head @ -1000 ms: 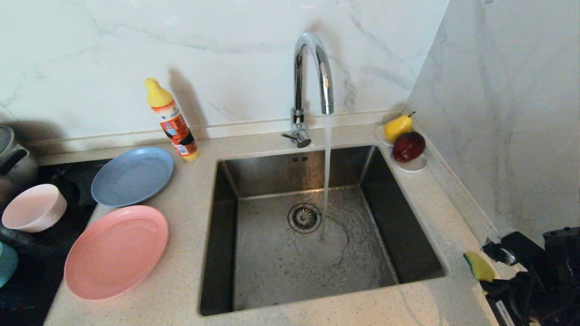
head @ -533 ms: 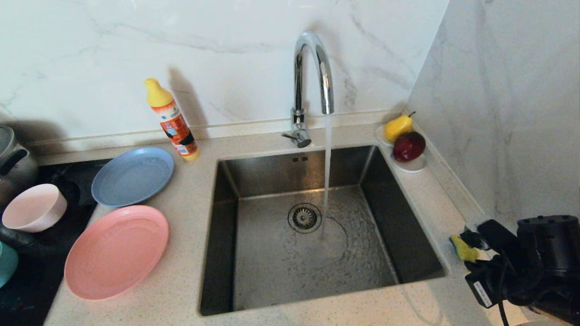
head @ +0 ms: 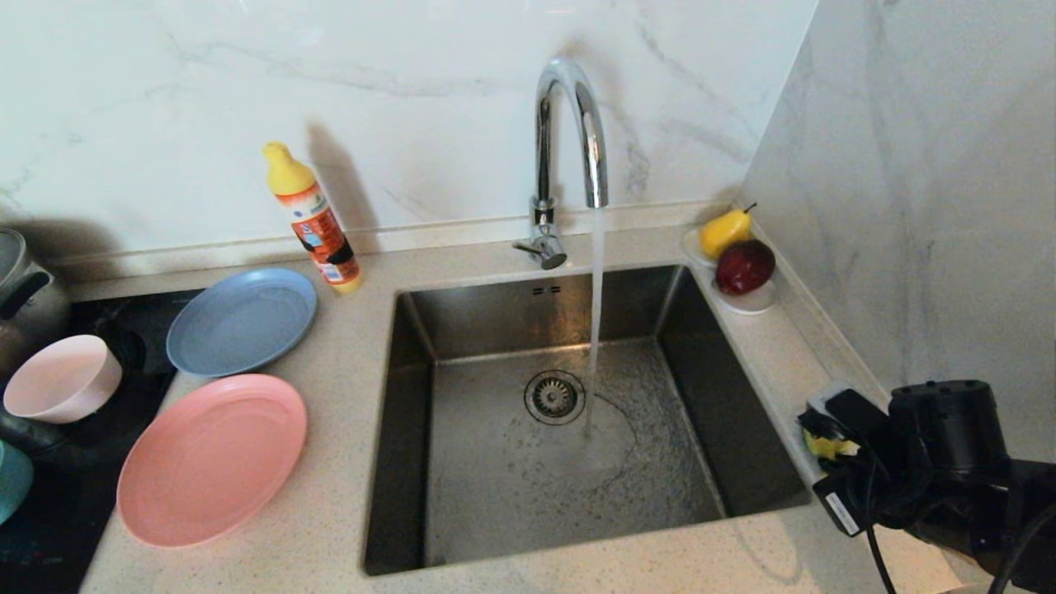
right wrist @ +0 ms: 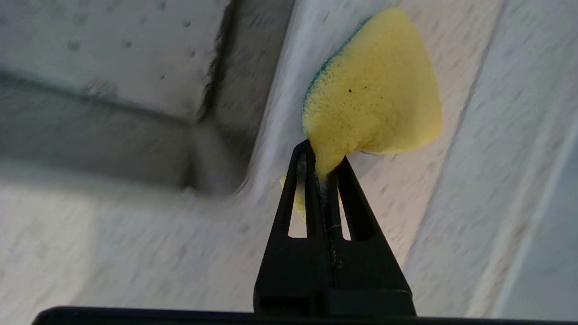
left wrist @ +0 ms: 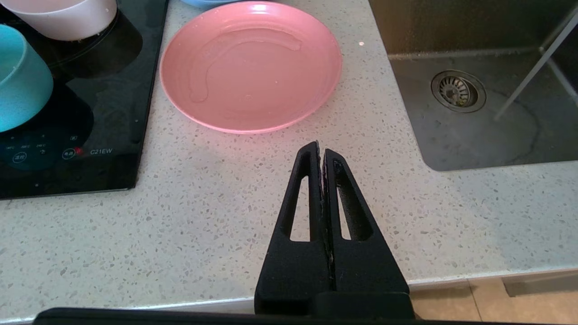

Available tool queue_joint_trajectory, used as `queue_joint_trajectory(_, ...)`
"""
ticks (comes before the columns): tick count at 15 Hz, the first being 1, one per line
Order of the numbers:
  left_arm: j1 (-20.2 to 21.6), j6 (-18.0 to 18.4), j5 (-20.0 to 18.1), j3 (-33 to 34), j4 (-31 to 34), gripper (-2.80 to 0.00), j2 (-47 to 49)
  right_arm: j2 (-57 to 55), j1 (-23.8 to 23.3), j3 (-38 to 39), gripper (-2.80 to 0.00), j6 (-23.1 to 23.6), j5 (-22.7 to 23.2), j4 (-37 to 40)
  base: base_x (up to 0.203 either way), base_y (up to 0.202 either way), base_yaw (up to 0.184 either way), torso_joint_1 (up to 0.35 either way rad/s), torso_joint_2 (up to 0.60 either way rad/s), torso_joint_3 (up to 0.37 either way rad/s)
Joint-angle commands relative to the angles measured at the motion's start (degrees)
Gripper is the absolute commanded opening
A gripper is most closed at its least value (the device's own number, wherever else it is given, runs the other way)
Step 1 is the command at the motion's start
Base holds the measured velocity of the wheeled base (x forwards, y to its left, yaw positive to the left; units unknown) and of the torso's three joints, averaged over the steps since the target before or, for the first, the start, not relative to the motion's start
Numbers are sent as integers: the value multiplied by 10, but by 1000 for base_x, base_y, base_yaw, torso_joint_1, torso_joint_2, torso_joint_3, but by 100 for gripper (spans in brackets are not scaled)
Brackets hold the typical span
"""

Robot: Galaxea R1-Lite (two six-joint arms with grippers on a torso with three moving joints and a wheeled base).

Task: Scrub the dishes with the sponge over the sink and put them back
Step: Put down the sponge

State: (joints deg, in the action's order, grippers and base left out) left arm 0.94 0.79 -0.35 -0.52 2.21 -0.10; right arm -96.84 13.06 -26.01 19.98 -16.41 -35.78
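Note:
My right gripper [head: 818, 436] is shut on the yellow sponge [head: 827, 446], pinching one corner [right wrist: 375, 104], and hangs over the counter just right of the sink's right rim. The steel sink [head: 495, 495] has water running from the chrome tap [head: 569, 124] beside the drain. The dishes sit left of it: a salmon-pink plate [head: 212, 458], a grey-blue plate [head: 242, 320], a pale pink bowl [head: 62, 378] and a teal bowl [head: 12, 478]. My left gripper [left wrist: 320, 151] is shut and empty, parked above the counter's front edge before the pink plate [left wrist: 250, 65].
An orange bottle [head: 313, 219] stands behind the blue plate. A white dish [head: 752, 303] with a pear and an apple sits at the sink's back right corner. A steel pot [head: 21, 289] and the bowls are on the black cooktop [head: 49, 536]. A marble wall closes the right side.
My right arm has carried the sponge from the lower right corner up and leftward to the sink's right rim, turning its wrist. The left arm has not moved.

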Motion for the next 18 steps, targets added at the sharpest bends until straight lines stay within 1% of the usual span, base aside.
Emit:
queue_joint_trajectory(1,1,0,0,0,0,-280,2,-9,1,-7,-280,20,-5,-3,0,0,0,0,0,0)
queue_joint_trajectory(5,0,0,0,0,0,-280,2,-7,1,-2,-280,24,-6,-6,0,0,0,0,0,0)
queue_joint_trajectory(7,0,0,0,0,0,-280,2,-2,2,3,-280,24,-18,-7,0,0,0,0,0,0)
queue_joint_trajectory(18,1,0,0,0,0,-280,2,3,18,17,-280,20,-18,-5,0,0,0,0,0,0)
